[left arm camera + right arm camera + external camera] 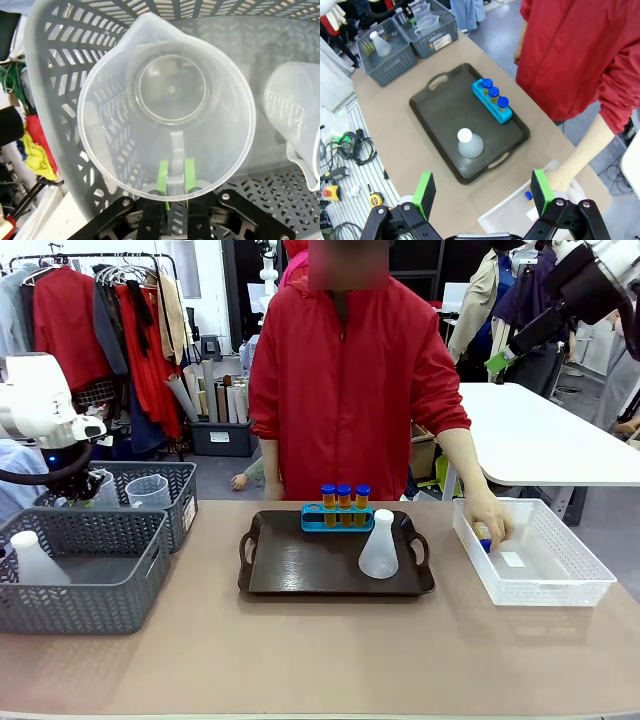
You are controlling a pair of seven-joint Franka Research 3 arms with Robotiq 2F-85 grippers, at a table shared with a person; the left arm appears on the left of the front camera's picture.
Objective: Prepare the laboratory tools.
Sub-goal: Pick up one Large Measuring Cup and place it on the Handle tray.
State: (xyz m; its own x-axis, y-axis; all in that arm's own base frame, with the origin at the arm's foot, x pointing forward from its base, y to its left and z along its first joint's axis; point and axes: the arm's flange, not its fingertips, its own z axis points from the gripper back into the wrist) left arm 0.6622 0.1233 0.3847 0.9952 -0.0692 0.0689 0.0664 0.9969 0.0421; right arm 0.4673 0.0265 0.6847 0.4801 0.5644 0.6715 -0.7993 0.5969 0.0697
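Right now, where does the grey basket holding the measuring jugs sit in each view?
Front: the jug basket sits far left, behind the nearer basket.
Left wrist: its mesh wall curves along left and top.
Right wrist: top edge, left of centre.
Shared landmark: a clear measuring jug inside it.

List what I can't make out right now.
- Front view: whatever lies under the person's hand in the white bin, hidden by that hand.
- Left wrist view: second jug, cut off by the right edge.
- Left wrist view: scale print on the held jug, too blurred.
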